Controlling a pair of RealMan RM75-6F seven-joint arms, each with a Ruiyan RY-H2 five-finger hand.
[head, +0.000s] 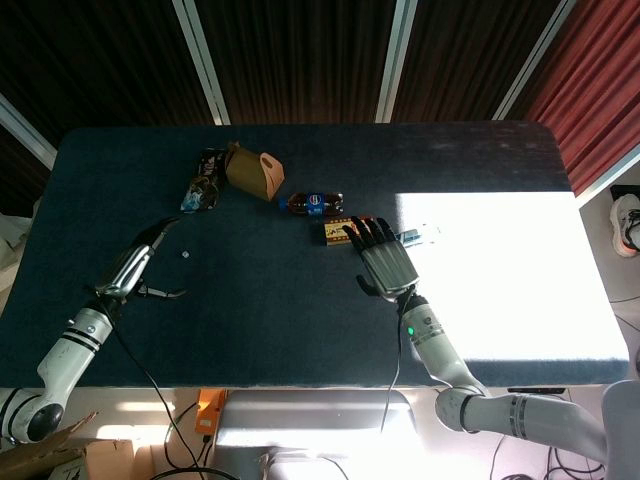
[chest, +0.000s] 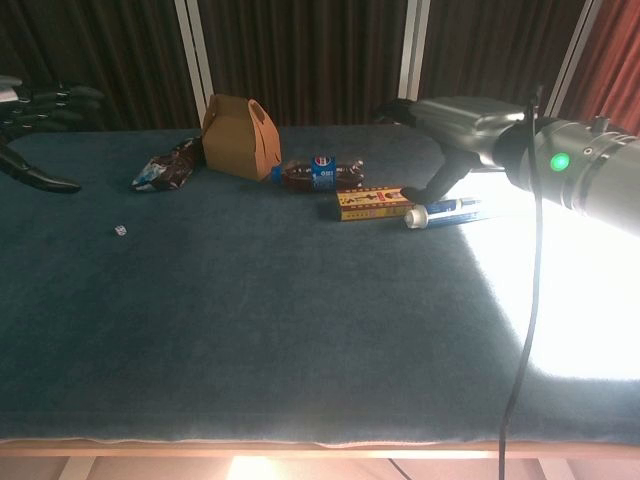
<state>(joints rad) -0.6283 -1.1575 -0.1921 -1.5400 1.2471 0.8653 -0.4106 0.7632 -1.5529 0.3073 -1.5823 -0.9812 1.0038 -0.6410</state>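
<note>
Nothing is lifted yet: the right hand (head: 385, 262) hovers with fingers (head: 365, 233) spread and empty over the flat yellow box (chest: 373, 204), which lies on the desk (head: 300, 310) just in front of the cola bottle (chest: 320, 173), so the grasp is not yet made. The left hand (head: 140, 265), open and empty, hangs well left of the bottle, near a tiny white cube (chest: 119, 231). The bottle's blue label looks like Pepsi; the box's print is unreadable.

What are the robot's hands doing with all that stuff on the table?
Right now neither one holds anything. The right robot hand hovers open over a flat yellow box and a small tube. Next to them lie a cola bottle, a little brown carton and a dark snack bag. The left robot hand is open, off to the side, above the blue table.
</note>
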